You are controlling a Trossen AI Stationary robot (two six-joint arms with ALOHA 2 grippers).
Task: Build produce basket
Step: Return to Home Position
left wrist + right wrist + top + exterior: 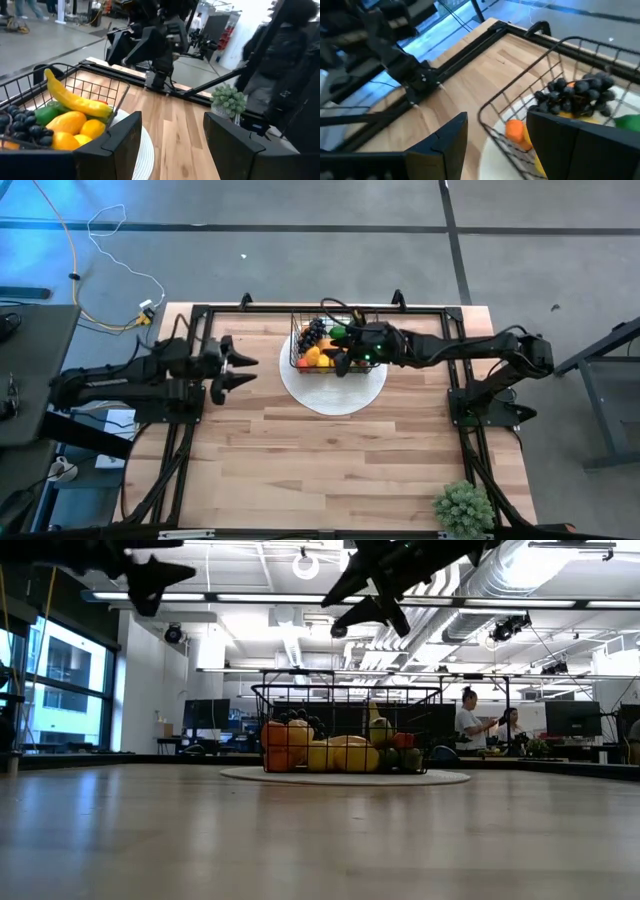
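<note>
From above, the basket (294, 340) is sitting on a white plate (335, 395) on the desk (330, 460), midway between the arms, with the right gripper (342, 355) hovering over it and the left gripper (250, 371) waiting beside it. At desk level the produce (330, 755) is filling it, probably light, smooth and prone to rolling inside stiff wire, so the rim is looking like the safest hold. The left wrist view is showing fingers (115, 142) partly open and empty, and the right wrist view is showing the same (445, 145).

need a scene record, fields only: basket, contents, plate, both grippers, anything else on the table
basket: basket of black wire, standing on the plate
plate: white plate, mid-table by the top edge in the high view
contents: banana, grapes, orange and yellow fruits, green piece, all inside
left gripper: left gripper, jaws open, empty, raised, left of the basket
right gripper: right gripper, jaws open, empty, raised over the basket
other: potted plant, bottom-right table corner
</note>
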